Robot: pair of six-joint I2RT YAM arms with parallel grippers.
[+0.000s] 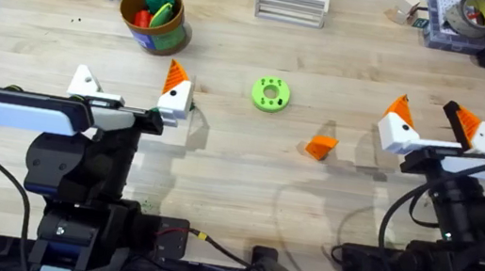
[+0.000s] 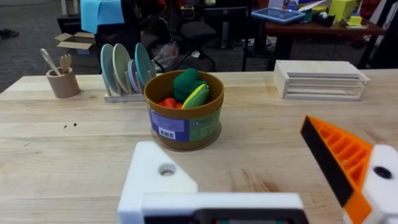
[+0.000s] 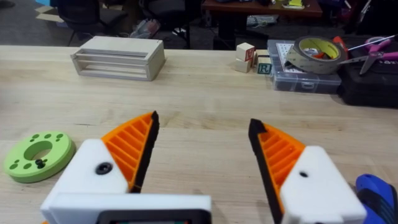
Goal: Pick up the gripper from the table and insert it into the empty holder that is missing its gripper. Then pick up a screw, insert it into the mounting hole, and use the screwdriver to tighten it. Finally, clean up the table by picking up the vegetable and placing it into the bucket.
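Left gripper (one finger padless) faces the filled bucket.

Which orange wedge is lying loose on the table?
The gripper, lying alone on the wood right of the lime-green disc. The other orange wedges are all fixed to white blocks on the arms' pincers.

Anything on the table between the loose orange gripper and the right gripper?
No. In the overhead view, the stretch between the loose orange gripper and the right gripper is bare wood.

The gripper lies mid-bench, right of the disc; the bucket sits behind, far left.
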